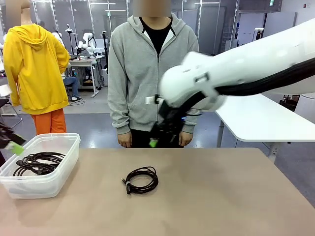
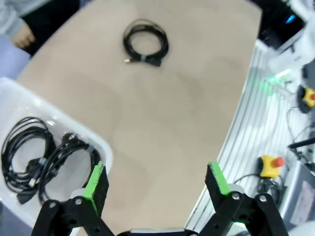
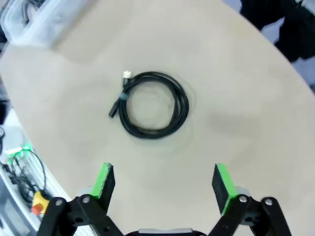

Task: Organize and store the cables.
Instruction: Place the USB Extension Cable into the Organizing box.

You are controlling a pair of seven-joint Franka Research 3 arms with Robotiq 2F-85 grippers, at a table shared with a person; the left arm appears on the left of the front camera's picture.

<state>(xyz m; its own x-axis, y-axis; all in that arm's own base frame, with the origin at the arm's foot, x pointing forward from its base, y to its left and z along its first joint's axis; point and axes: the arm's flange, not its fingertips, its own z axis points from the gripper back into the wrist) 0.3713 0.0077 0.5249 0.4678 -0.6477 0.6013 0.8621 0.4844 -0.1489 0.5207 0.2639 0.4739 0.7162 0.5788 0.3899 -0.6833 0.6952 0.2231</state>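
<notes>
Green-padded fingers of the right gripper (image 3: 162, 184) rise from the bottom edge of the right wrist view, spread wide apart with nothing between them and touching nothing. Above them, at the centre of that frame, a coiled black cable (image 3: 152, 104) lies flat on the beige table (image 3: 236, 78), bound at its left side, with a small pale connector at the upper left of the loop and a black plug just below it. In the front view the same coil (image 1: 141, 180) sits at the lower middle of the frame, well apart from the clear plastic bin (image 1: 59, 172) at the lower left.

The right arm (image 1: 236, 73) sweeps in from the upper right of the front view, its gripper (image 1: 156, 137) hanging above the table's far edge in front of a person in a grey hoodie (image 1: 147, 73), one green pad showing.

The left gripper (image 2: 156, 184) stands just as wide open in the left wrist view, holding nothing, with its fingers at the bottom edge. Its left finger overlaps the rim of the bin (image 2: 78, 130), where more coiled black cables (image 2: 39, 157) lie in a loose heap at the lower left. The lone coil (image 2: 146, 43) shows at the top centre of that frame. A green pad tip of the left gripper (image 1: 16, 147) peeks in at the left edge of the front view, above the bin.
</notes>
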